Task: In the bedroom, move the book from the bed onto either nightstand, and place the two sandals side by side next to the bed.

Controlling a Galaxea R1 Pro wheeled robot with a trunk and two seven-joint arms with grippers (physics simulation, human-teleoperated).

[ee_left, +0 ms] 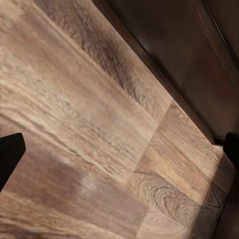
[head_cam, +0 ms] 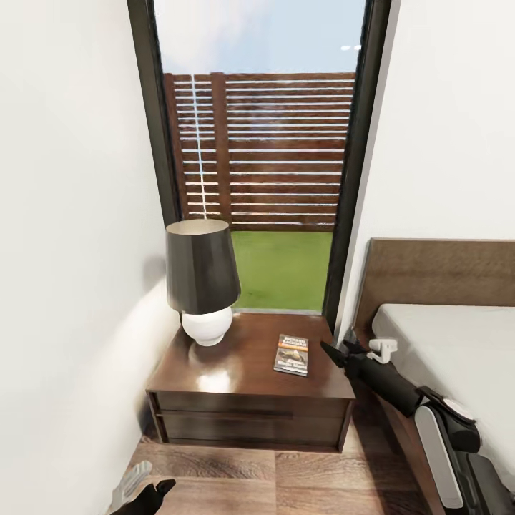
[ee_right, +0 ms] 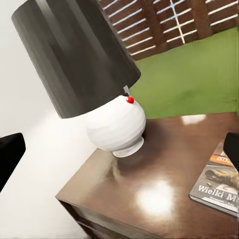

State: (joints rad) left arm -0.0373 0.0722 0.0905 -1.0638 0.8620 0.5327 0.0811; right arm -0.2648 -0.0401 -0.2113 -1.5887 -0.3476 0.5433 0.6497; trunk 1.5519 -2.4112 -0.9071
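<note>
Head view looks down on the low dark-brown wooden nightstand (head_cam: 247,390) with two wide drawers and a glossy top, which stands on the wood-plank floor (head_cam: 300,476) in front of a tall dark-framed window (head_cam: 261,154). On the nightstand's top, toward its edge nearest the bed, lies the small thin paperback book (head_cam: 291,354) with a dark cover, an orange band and white lettering, flat and face up. Toward the nightstand's opposite side stands a table lamp (head_cam: 202,282) with a round white base and a dark tapered shade, well apart from the book. Just beside the nightstand is the large bed (head_cam: 458,343) with an off-white mattress and a brown wood headboard. The right gripper (head_cam: 337,352) hangs over the nightstand's bed-side edge, near the book but not touching it; its black fingers are spread apart and hold nothing. In the right wrist view the book (ee_right: 219,181) lies flat on the glossy top with the lamp (ee_right: 97,79) beyond it. The left gripper (head_cam: 143,493) sits low over the floor in front of the nightstand; its fingers stand wide apart in the left wrist view, over bare planks (ee_left: 94,129) beside the nightstand's dark base (ee_left: 189,55).
</note>
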